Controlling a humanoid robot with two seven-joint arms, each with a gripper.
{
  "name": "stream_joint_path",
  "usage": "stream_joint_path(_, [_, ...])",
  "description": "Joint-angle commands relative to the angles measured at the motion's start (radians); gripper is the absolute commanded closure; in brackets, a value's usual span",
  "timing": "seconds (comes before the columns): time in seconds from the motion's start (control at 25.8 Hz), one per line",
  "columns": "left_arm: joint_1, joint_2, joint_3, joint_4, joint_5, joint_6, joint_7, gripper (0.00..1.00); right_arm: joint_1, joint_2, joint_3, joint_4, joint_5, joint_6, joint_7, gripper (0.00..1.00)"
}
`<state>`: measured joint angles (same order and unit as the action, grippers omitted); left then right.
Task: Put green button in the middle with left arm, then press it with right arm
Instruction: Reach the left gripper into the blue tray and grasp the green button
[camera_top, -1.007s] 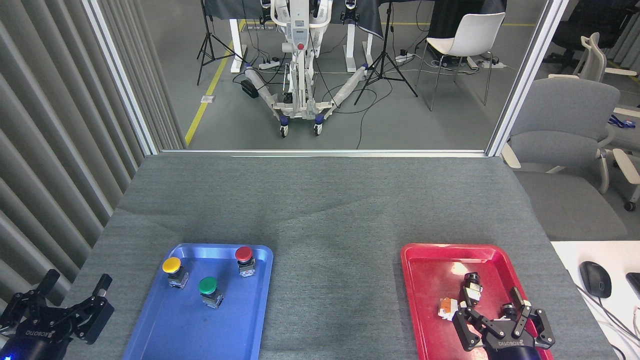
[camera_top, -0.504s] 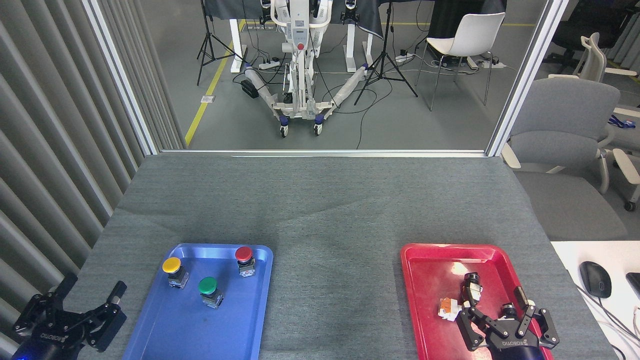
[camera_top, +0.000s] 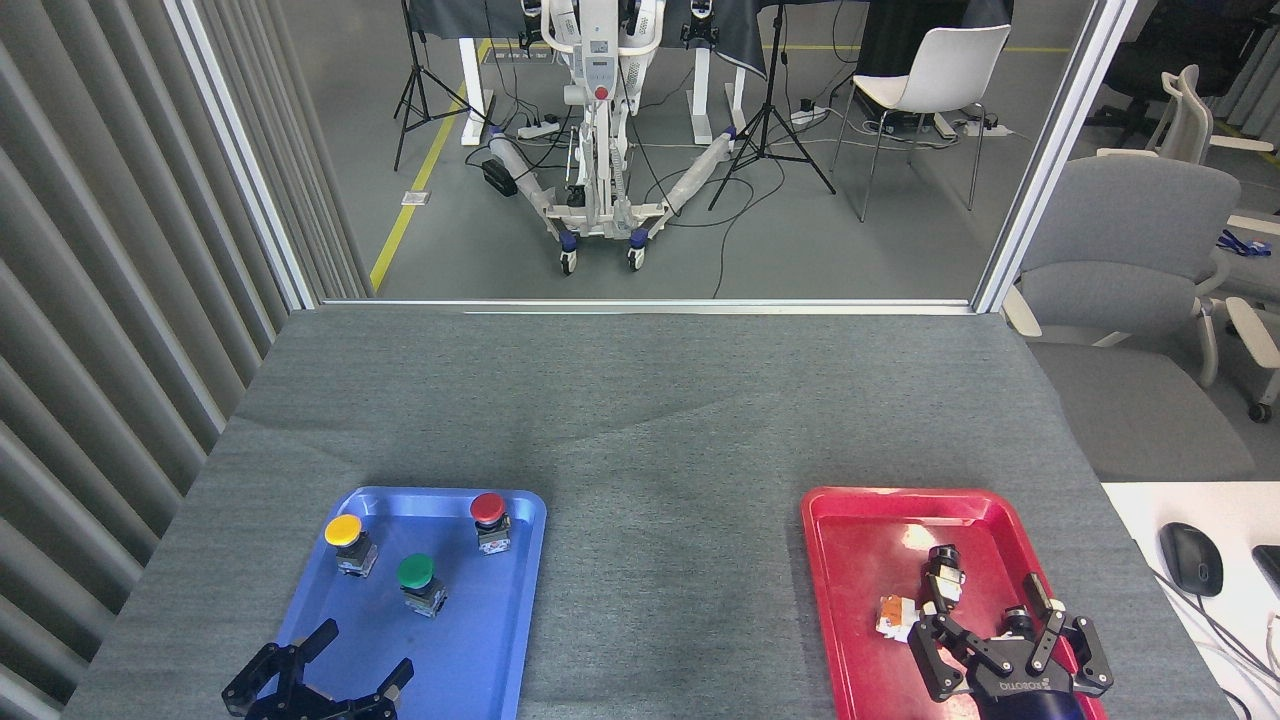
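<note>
Our left gripper (camera_top: 325, 668) sits at the near edge of the blue tray (camera_top: 470, 660), its black fingers spread apart and holding nothing; only the fingers and upper palm show, the rest being cut off by the frame. Just beyond it, standing upright in the tray and clear of the fingers, is the green button (camera_top: 418, 582), with the yellow button (camera_top: 348, 541) to its far left and the red button (camera_top: 489, 520) to its far right, all three well separated. We judge the green button to be light and rigid: a smooth, round plastic cap on a blocky silvery base. The cap overhangs and would likely slip from a pinch, so we would take hold of the flat sides of the base beneath it, keeping it upright. The middle (camera_top: 672, 590), bare grey cloth between the two trays, is where it must go; the weave should give a stable footing. Farther right, our right gripper (camera_top: 1010, 645) hangs over the red tray (camera_top: 850, 560), fingers apart and empty, near a small black-and-white part (camera_top: 943, 580) and an orange-and-white scrap (camera_top: 893, 615). The only writing we can read is the white ROBOTIQ logo on the right gripper's palm, seen inverted; no lettering on the buttons is legible.
</note>
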<state>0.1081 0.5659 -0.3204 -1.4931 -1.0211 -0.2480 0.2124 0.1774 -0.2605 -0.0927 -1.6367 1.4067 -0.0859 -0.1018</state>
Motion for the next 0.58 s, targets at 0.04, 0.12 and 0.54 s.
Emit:
stream_joint_path(0.04, [-0.088, -0.063, -0.029, 0.116, -0.004, -0.016, -0.007, 0.03, 0.001, 0.004, 0.001, 0.000, 0.000, 0.000, 0.004, 0.00])
stream_joint_path(0.12, [-0.125, -0.084, -0.029, 0.146, -0.005, -0.020, -0.010, 0.03, 0.001, 0.004, 0.002, 0.000, -0.002, 0.000, 0.004, 0.00])
stream_joint_path(0.54, [-0.272, -0.132, -0.068, 0.349, -0.070, -0.014, 0.005, 0.03, -0.042, 0.009, 0.005, 0.002, 0.002, -0.008, 0.005, 0.00])
